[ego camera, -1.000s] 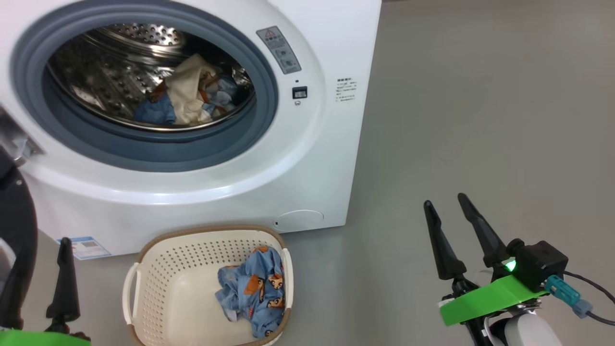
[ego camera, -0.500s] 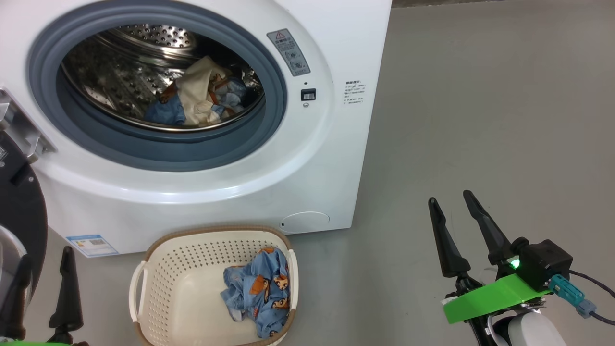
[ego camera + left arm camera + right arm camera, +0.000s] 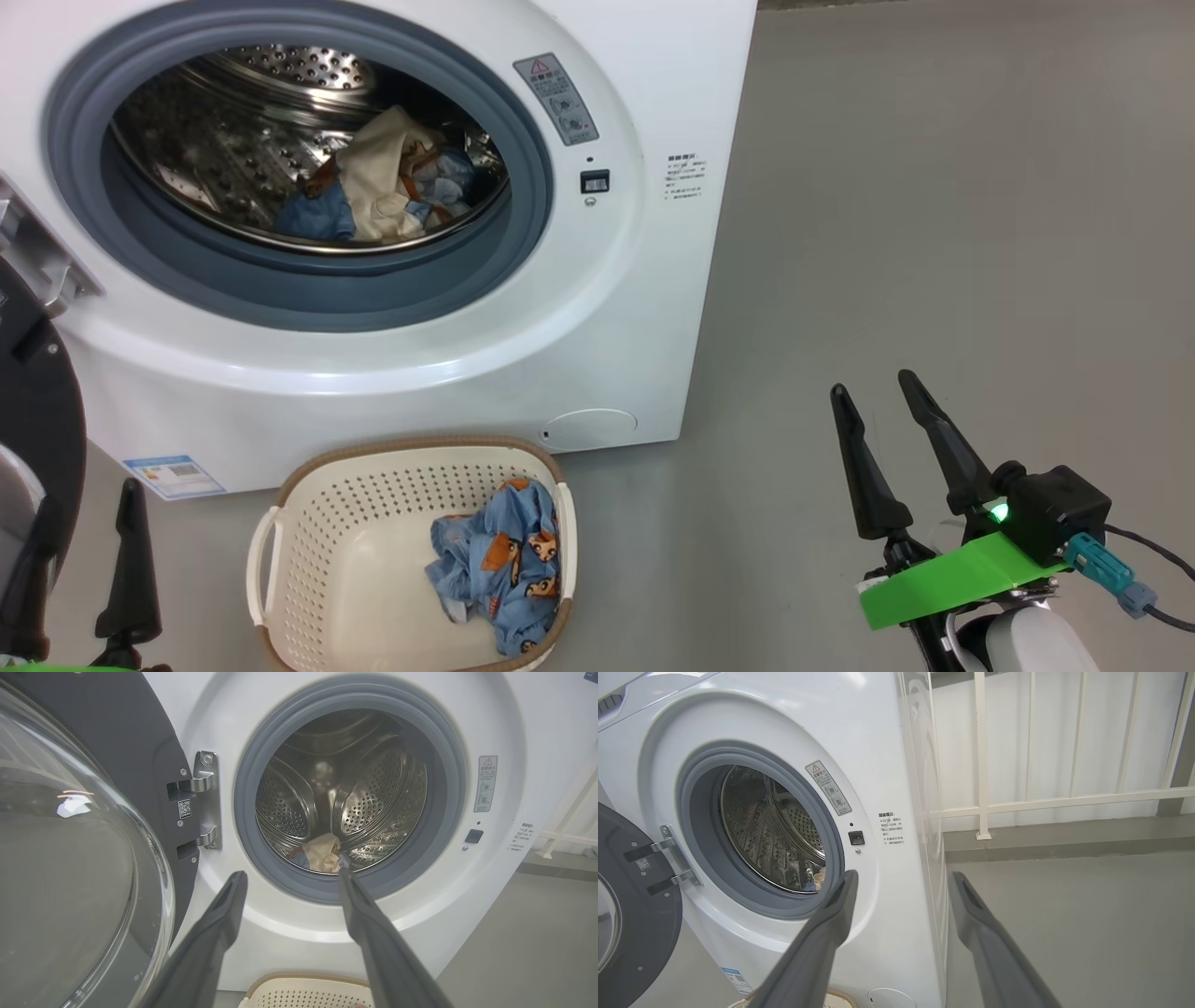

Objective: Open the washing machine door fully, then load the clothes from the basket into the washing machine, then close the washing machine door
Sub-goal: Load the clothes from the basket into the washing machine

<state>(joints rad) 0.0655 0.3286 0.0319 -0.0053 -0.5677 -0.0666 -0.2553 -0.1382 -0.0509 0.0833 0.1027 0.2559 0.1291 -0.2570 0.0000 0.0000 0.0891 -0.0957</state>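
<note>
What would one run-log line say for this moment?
washing machine door: open | drum: clothes inside | basket: blue garment inside | left gripper: open, empty | right gripper: open, empty

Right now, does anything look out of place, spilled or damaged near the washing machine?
Nothing stands out. The washing machine door stands open, some clothes lie inside the drum, and the basket sits upright in front of the washing machine with one blue printed garment in it. No spill or damage shows.

left gripper (image 3: 86, 504): low left, fingers spread, empty | right gripper (image 3: 871, 385): low right, fingers spread, empty
</note>
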